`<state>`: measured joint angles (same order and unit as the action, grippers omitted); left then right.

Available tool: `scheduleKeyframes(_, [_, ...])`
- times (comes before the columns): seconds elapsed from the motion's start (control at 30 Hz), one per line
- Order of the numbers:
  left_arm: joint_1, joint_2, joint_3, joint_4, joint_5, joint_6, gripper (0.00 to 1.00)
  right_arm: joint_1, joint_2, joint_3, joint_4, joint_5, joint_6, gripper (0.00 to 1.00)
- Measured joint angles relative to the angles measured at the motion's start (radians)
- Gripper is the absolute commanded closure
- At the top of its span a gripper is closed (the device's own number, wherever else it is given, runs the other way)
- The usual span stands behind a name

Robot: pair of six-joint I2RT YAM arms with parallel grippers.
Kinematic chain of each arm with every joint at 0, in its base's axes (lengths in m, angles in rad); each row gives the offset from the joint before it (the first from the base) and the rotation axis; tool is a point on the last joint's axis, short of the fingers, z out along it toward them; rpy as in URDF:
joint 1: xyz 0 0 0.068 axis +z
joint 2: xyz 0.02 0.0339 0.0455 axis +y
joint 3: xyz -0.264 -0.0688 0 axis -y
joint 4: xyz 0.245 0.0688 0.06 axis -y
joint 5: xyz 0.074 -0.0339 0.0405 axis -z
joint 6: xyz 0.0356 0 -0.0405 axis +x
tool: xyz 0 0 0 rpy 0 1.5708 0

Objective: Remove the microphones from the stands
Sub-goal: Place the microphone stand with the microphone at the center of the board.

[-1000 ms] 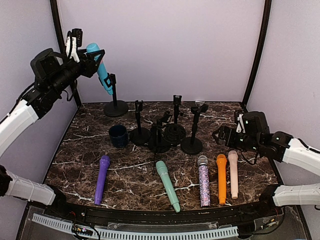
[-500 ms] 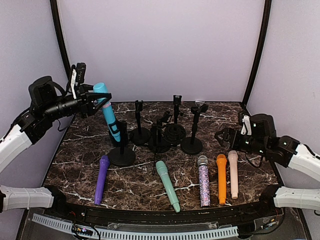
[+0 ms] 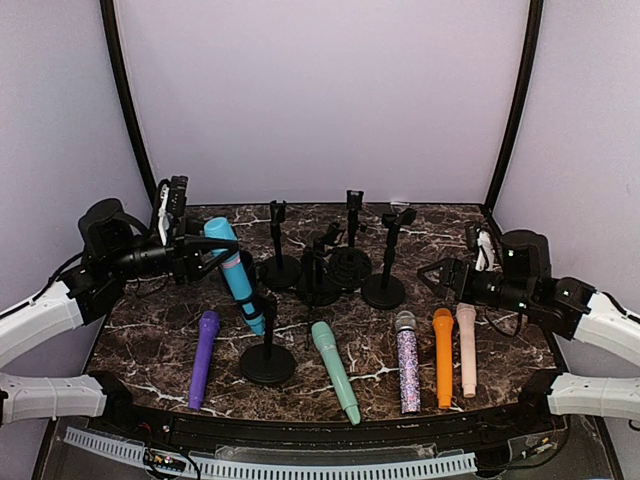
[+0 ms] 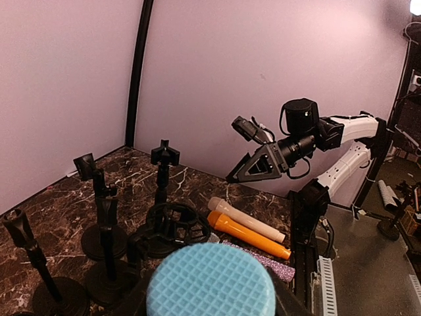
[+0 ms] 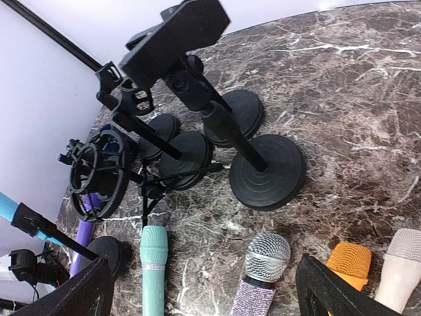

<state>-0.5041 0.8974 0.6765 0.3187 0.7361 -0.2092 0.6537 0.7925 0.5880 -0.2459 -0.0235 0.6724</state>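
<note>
A light blue microphone [image 3: 238,275] sits tilted in the clip of a black stand [image 3: 267,345]. The stand's round base [image 3: 267,364] is down by the marble table's front. I cannot tell whether it rests there. My left gripper [image 3: 215,250] is shut on the microphone near its head. That blue gridded head [image 4: 210,280] fills the bottom of the left wrist view. My right gripper [image 3: 441,276] hangs open to the right, above the lying microphones, holding nothing. Its dark fingertips [image 5: 82,293] frame the table in the right wrist view, where the stand's base [image 5: 105,250] shows at lower left.
Several empty black stands [image 3: 384,288] and a shock mount [image 3: 320,272] crowd the table's middle back. Along the front lie purple [image 3: 203,358], mint [image 3: 335,370], glitter [image 3: 407,362], orange [image 3: 443,356] and pale pink [image 3: 467,348] microphones.
My left arm has carried the blue microphone and its stand from high at the back left down to the front, beside the purple microphone. The right gripper has shifted slightly left.
</note>
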Motion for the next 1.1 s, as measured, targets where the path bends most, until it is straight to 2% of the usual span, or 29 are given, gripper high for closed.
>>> scheduleKeyframes(0.3, [-0.137,0.034,-0.014,0.094,0.011,-0.013,1.00,0.101,-0.001,-0.001,0.119,-0.074,-0.030,0.03])
scheduleKeyframes(0.5, [-0.145,0.040,-0.026,0.083,0.016,-0.003,0.99,0.154,0.007,-0.001,0.166,-0.081,-0.038,0.04])
scheduleKeyframes(0.7, [-0.145,0.031,-0.031,0.042,0.020,0.018,0.82,0.193,0.024,-0.001,0.198,-0.074,-0.040,0.04])
scheduleKeyframes(0.9, [-0.145,-0.002,-0.053,0.037,0.006,0.020,0.55,0.232,0.038,0.000,0.222,-0.055,-0.048,0.04])
scheduleKeyframes(1.1, [-0.145,-0.024,-0.059,0.012,-0.031,0.018,0.34,0.257,0.042,0.003,0.224,-0.026,-0.054,0.06])
